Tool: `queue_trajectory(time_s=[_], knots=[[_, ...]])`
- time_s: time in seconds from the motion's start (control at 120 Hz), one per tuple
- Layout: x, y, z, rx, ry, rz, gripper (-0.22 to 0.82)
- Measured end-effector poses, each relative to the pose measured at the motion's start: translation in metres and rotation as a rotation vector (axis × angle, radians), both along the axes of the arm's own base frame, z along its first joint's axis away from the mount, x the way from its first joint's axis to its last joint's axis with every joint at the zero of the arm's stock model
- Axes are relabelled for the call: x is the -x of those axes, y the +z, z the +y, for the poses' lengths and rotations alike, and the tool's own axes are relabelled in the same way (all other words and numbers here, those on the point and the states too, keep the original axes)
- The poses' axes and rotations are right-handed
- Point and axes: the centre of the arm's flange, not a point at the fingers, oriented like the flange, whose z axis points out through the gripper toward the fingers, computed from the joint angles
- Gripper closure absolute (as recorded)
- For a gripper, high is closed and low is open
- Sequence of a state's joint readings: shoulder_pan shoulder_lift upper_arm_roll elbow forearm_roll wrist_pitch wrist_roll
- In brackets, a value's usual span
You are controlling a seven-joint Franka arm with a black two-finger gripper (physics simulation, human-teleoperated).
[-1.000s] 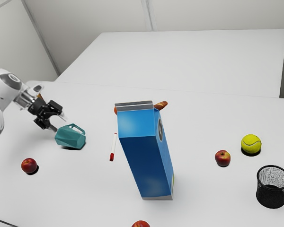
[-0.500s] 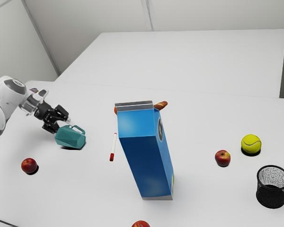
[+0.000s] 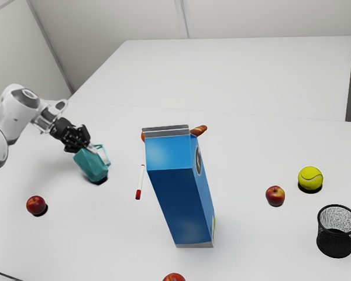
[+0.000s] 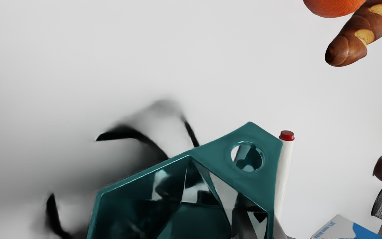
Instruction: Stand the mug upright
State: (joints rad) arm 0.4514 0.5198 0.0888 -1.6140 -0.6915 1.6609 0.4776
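Observation:
In the exterior view my gripper (image 3: 89, 146) is at the upper end of the teal mug (image 3: 92, 164), shut on its wall. The mug leans, its mouth toward the hand and its base low over a dark shadow; whether the base touches the table I cannot tell. Its handle is on the side facing the exterior view's right. The wrist view looks into the open mouth of the mug (image 4: 191, 212), and there the gripper (image 4: 266, 229) has one finger inside the wall and one outside.
A red-capped marker (image 3: 140, 181) lies near the mug, with a tall blue carton (image 3: 178, 193) beyond it. One apple (image 3: 36, 205) lies nearer the arm. Farther off are another apple (image 3: 275, 195), a tennis ball (image 3: 310, 178), a black mesh bin (image 3: 336, 231) and bread (image 3: 199, 130).
My gripper moved toward the exterior view's right to the mug and took hold of its wall. The mug, lying on its side before, has tipped partway up and shifted slightly.

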Motion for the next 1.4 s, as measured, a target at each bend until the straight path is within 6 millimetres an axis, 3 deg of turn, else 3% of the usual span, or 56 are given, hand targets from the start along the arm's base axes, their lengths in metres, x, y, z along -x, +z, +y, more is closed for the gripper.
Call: queue_trajectory(time_s=[0.133, 0.233, 0.358, 0.55, 0.7, 0.858, 1.142, 1.308, 1.4], knots=[[-0.002, 0.007, -0.007, -0.016, -0.001, 0.016, 0.78], [-0.007, 0.030, -0.023, -0.076, -0.043, 0.010, 0.78], [-0.005, 0.064, -0.059, -0.213, -0.127, 0.005, 0.78], [0.015, 0.091, -0.118, -0.398, -0.197, -0.026, 0.79], [0.021, 0.106, -0.155, -0.557, -0.246, -0.082, 0.79], [0.023, 0.105, -0.188, -0.662, -0.261, -0.131, 0.79], [0.038, 0.094, -0.229, -0.698, -0.204, -0.122, 0.79], [0.036, 0.082, -0.247, -0.699, -0.180, -0.097, 0.79], [0.032, 0.070, -0.244, -0.705, -0.156, -0.076, 0.79]])
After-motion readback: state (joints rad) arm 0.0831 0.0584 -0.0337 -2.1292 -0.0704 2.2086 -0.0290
